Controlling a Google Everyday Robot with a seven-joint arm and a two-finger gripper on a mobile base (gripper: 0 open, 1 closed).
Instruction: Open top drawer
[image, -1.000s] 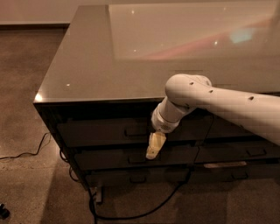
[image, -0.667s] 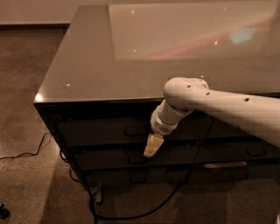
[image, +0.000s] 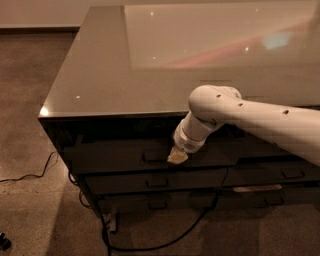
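Note:
The top drawer (image: 110, 156) is the dark glossy front just under the counter's front edge, on the left column. Its small handle (image: 153, 156) sits at the centre of the front. My gripper (image: 177, 156) hangs from the white arm (image: 250, 117), which reaches in from the right over the counter edge. The pale gripper tip is right in front of the drawer front, just right of the handle and at its height. I cannot tell whether it touches the handle. The drawer's inside is hidden.
A shallower dark drawer (image: 155, 181) lies below, with another under it. Narrower drawers (image: 272, 172) fill the right column. The glossy countertop (image: 150, 55) overhangs them. A black cable (image: 150, 245) loops on the carpet below, and another cable (image: 30, 175) runs at the left.
My gripper has partly closed at the top drawer's handle height. The drawer front has come out slightly.

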